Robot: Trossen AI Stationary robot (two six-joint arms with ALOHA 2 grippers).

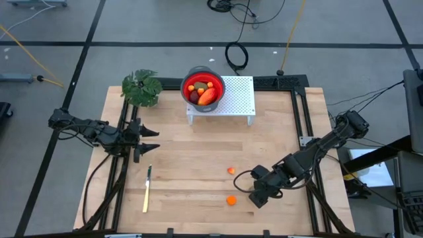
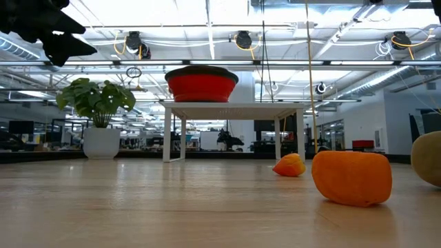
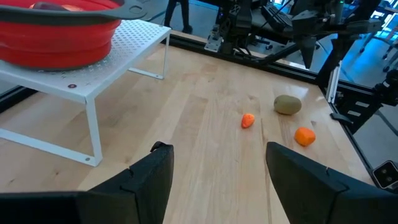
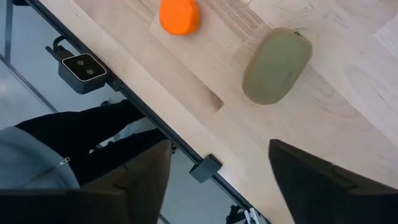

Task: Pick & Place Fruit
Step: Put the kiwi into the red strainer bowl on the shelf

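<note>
Sorting the fruit into the red bowl point(image 1: 202, 87) looks well advanced to us but not finished. In the high view the bowl, standing on the white perforated stand point(image 1: 238, 98), already holds the elongated red-orange piece point(image 1: 207, 96), a darker piece and a few tiny orange ones.

Three pieces remain on the worktop point(image 1: 192, 165), all close to our right gripper point(image 4: 219, 168). The olive-brown oval point(image 4: 276, 64) lies just ahead of its fingers, near the worktop's front edge, and an orange piece point(image 4: 179, 15) sits a little farther ahead and to one side. The right gripper's fingers are spread wide and carry nothing, angled down toward the oval without touching it. A smaller orange piece point(image 1: 230, 170) rests beyond those two, on the side of the right gripper toward the bowl.

Our left gripper point(image 3: 217, 171) waits near the green plant point(image 1: 141, 88), fingers also wide apart and empty; the bowl and stand are close ahead of it, the loose fruit well beyond. The pale-yellow knife point(image 1: 147, 192) lies on the worktop to one side of it, nearer the front edge, and we judge it no part of the job.

So we judge three pick-ups remain, the oval likely first.
</note>
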